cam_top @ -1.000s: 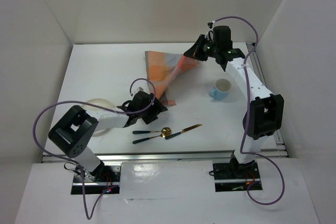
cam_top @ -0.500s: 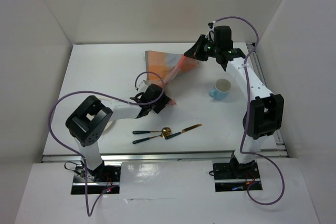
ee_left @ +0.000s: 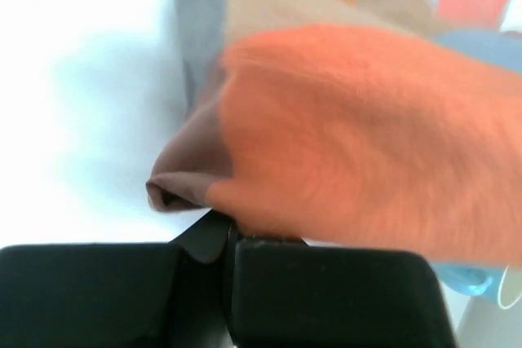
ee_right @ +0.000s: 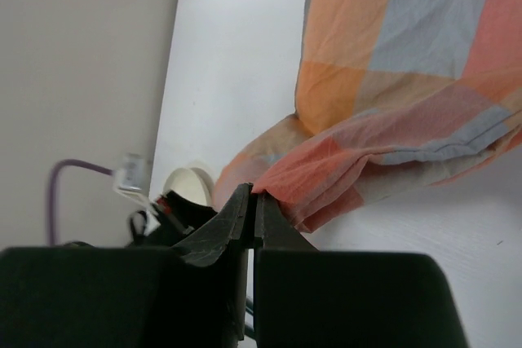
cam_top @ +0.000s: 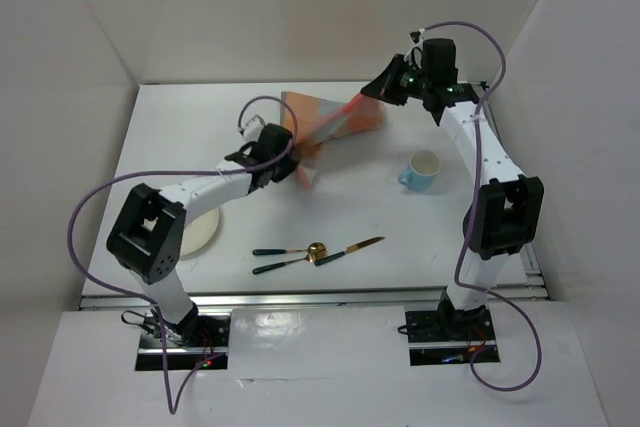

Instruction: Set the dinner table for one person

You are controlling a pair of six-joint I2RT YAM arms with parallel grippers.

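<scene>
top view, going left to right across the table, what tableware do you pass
cream plate → gold-bowled spoon → gold-bladed knife → blue mug

the top view is bright and evenly lit from above, the white counter (cam_top: pixel 170 127) nearly washed out, with soft faint shadows and glare on the glossy near ledge (cam_top: pixel 295 322). the left wrist view is overexposed and badly blurred, the checked cloth (ee_left: pixel 367 136) a soft smear. the right wrist view is sharper, though the dark right pincer (ee_right: pixel 253 195) is out of focus.
</scene>
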